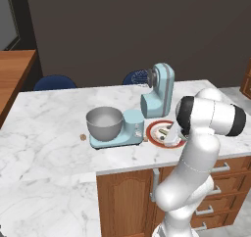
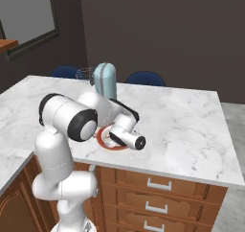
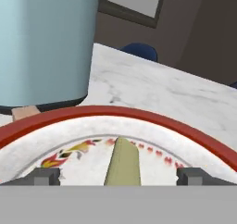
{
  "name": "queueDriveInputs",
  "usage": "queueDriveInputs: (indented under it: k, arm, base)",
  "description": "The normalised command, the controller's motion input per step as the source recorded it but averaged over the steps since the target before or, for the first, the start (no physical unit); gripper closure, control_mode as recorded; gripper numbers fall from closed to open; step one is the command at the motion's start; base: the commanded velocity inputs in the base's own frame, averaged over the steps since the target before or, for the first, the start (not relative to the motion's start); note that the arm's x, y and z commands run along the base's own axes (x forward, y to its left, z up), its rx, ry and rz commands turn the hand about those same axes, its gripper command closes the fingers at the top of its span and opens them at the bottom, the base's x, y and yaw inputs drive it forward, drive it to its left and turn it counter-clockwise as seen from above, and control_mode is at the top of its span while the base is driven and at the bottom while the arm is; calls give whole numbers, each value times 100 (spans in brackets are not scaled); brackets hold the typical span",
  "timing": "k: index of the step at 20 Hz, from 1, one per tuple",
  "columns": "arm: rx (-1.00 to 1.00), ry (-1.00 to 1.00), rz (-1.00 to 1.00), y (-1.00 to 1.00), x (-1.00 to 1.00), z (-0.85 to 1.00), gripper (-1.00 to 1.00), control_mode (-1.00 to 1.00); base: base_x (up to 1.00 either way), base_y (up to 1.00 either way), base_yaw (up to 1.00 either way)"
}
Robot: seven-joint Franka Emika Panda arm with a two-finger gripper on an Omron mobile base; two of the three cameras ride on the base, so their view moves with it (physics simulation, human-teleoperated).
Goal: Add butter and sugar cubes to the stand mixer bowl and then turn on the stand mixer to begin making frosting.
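Note:
The butter [image 3: 124, 158], a pale yellowish block, lies on a white plate with a red rim [image 3: 115, 112]. My gripper [image 3: 119, 176] is open low over the plate, one fingertip [image 3: 44, 176] on each side of the block, not closed on it. In the left base view the gripper [image 1: 169, 131] hangs over the plate [image 1: 153, 133], right of the light blue stand mixer [image 1: 158, 91] with its head tilted up. The grey stand mixer bowl [image 1: 104, 122] sits on the mixer's base. One tan sugar cube [image 1: 83, 137] lies on the counter left of the bowl, another [image 3: 25, 112] by the mixer's foot.
The marble counter [image 1: 49, 133] stretches left and toward the camera. Two blue chairs [image 1: 55, 82] stand behind it and a wooden table [image 1: 14, 69] at far left. Wooden drawers [image 2: 158, 183] run below the counter edge. The mixer column [image 3: 46, 42] stands close behind the plate.

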Motion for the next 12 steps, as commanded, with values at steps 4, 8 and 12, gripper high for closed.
queueDriveInputs:
  k: [4, 8, 12]
  arm:
    - [0, 6, 0, -15, 22, -22, -100, -100]
    - [0, 10, 0, -16, 20, -29, -100, -100]
    - [-1, 19, 0, -21, 12, -48, -100, -100]
  base:
    - [0, 0, 0]
    - [0, 0, 0]
    - [0, 0, 0]
